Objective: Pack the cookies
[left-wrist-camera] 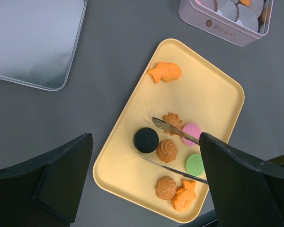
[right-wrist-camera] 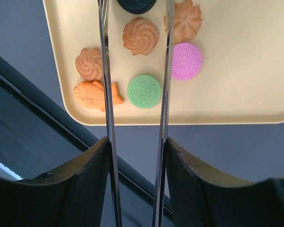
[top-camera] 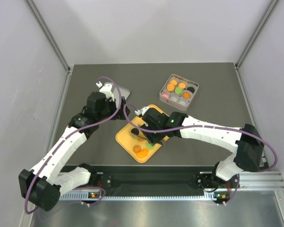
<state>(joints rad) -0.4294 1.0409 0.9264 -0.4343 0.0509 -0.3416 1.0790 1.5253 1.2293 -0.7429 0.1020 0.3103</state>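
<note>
- Right gripper [right-wrist-camera: 136, 149] is clamped on a pair of metal tongs [right-wrist-camera: 108, 94], whose two tines stand apart above the yellow tray [right-wrist-camera: 255, 94].
- Left gripper [left-wrist-camera: 146, 138] hangs beside the same tray with its fingers spread wide and nothing between them.
- Most cookies [right-wrist-camera: 140, 36] lie on the tray: an orange swirl one sits between the tines, a green one sits between them nearer the gripper, and a pink one lies just outside the right tine.
- Whether the tines touch any cookie cannot be told; their tips and a black cookie are cut off at the top of the right wrist view.
- From above, the right arm covers much of the tray.
- More cookies fill cups in the pink tin [top-camera: 180, 92] farther back on the table [top-camera: 213, 75].
- Its silver lid [left-wrist-camera: 33, 42] lies flat, left of the tray.
</note>
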